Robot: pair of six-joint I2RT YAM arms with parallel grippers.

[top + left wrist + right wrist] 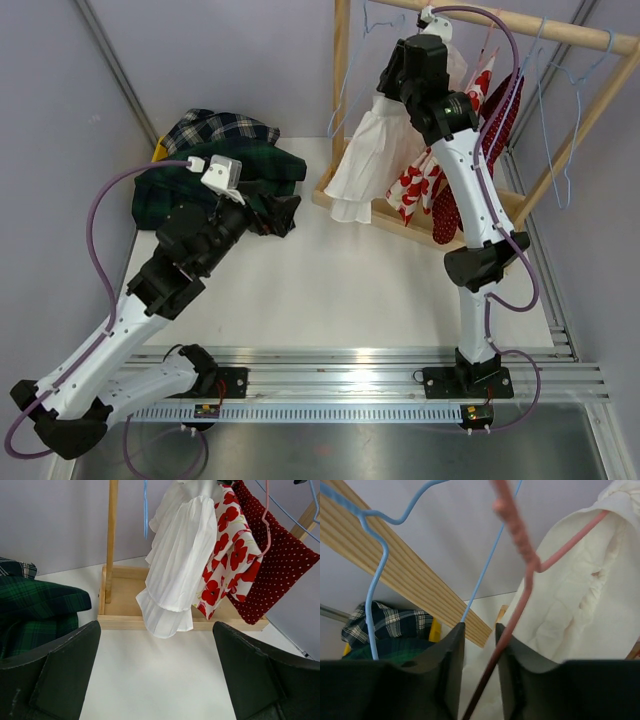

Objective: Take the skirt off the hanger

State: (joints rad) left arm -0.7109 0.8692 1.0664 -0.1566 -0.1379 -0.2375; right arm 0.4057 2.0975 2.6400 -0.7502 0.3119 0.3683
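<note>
Two arms share the work in the top view: the right arm reaches the wooden rail where the white skirt hangs, while the left gripper hovers beside plaid garments. From the left wrist, we see its fingers spread and empty, facing the skirt, presumably ready to pull. From the right wrist, the right gripper sets its jaws narrowly apart astride the pink hanger, not visibly pinching.

White skirt: soft pleated cloth. Rack: bare matt wood. Pink hanger: coated wire.
</note>
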